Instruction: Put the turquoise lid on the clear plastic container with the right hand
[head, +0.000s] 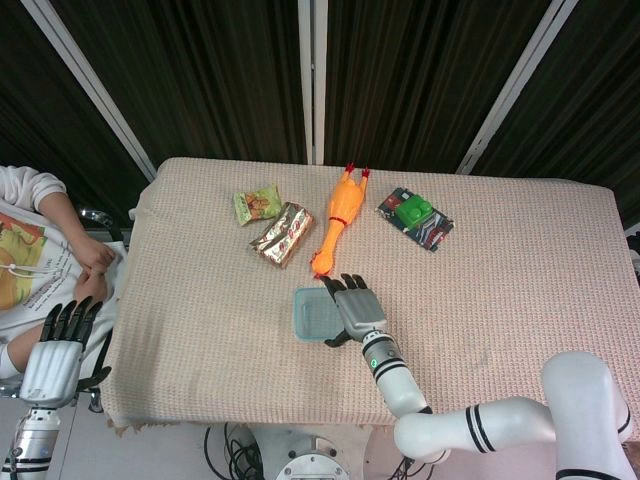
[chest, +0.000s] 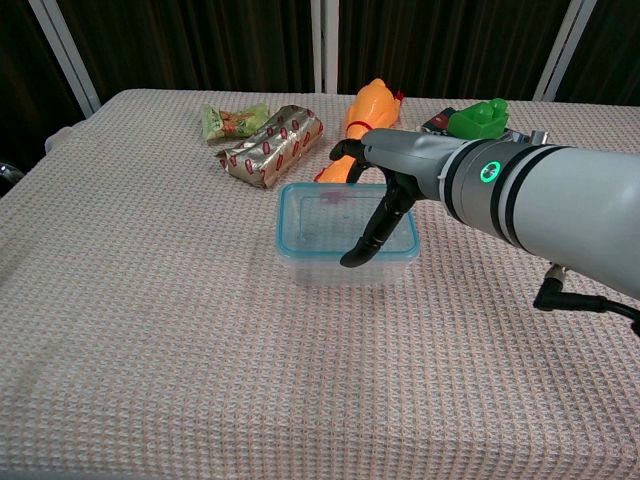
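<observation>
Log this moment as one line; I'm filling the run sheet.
lid: on container | right robot hand: resting on lid | left robot hand: idle off table

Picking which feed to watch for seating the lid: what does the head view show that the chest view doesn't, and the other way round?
Only the head view shows the left hand hanging off the table's left edge, a seated person beside it, and the table's full outline. Only the chest view shows the container's clear walls under the turquoise lid, from the side. Both show the right hand over the lid's right side, plus the rubber chicken, two snack packets and a green toy behind it.
</observation>
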